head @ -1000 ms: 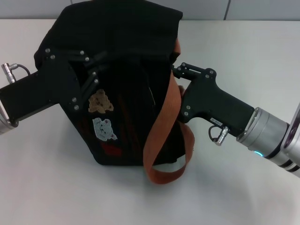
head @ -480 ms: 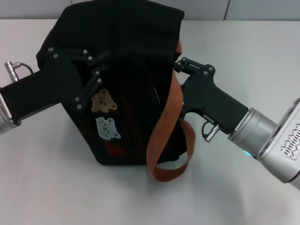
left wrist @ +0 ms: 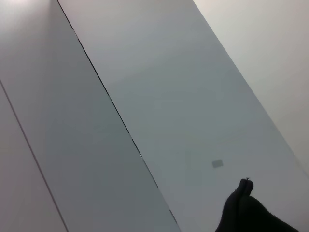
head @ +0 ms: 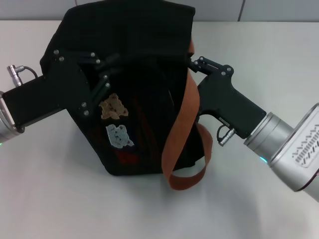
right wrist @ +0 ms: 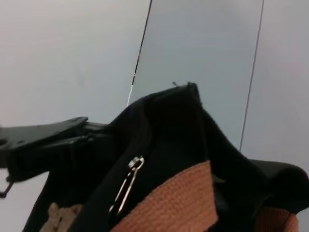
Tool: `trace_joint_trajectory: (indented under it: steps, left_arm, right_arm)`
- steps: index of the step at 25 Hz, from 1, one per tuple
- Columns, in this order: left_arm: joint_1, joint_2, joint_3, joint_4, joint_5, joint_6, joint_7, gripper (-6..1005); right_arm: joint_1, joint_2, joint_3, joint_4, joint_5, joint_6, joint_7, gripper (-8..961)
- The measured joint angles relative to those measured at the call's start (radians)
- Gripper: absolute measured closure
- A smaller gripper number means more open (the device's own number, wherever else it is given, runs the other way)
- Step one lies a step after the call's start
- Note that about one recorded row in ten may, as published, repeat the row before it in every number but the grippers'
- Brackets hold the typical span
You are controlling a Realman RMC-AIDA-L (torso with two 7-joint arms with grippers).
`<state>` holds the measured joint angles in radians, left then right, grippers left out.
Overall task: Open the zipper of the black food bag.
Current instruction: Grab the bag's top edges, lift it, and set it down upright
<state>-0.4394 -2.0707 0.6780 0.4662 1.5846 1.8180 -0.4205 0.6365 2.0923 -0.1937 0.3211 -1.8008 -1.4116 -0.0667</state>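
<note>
The black food bag [head: 144,99] stands mid-table in the head view, with a tan bear patch [head: 112,107] and a pale animal patch [head: 118,135] on its front. Its rust-brown strap [head: 185,130] loops down the right side. My left gripper [head: 105,70] reaches in from the left and is shut on the fabric of the bag's upper left side. My right gripper [head: 193,61] sits against the bag's upper right edge, behind the strap. In the right wrist view the zipper's silver pull tab [right wrist: 126,185] hangs loose along the zipper [right wrist: 140,145], with nothing holding it.
The bag stands on a white table [head: 50,199] with bare surface in front and to both sides. A grey panelled wall [left wrist: 145,96] stands behind. The strap's loop [head: 192,177] rests on the table by the bag's front right corner.
Both grippers and the bag have shifted a little to the right, and the bag's patches moved with them. The right arm has swung so its silver wrist sits closer to the bag.
</note>
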Motion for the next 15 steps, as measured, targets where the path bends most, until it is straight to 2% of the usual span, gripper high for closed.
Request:
trace_joint_trajectory:
  steps: [6,15]
  left_arm:
    - [-0.007,0.000,0.000,-0.010,0.000,-0.001,0.000,925]
    - [-0.022,0.000,0.000,-0.027,0.005,-0.006,0.000,923]
  right_arm:
    - [-0.037,0.000,0.008,0.019,-0.050,-0.008,-0.214,601]
    - [-0.036,0.000,0.016,0.031,-0.065,-0.016,-0.294,600]
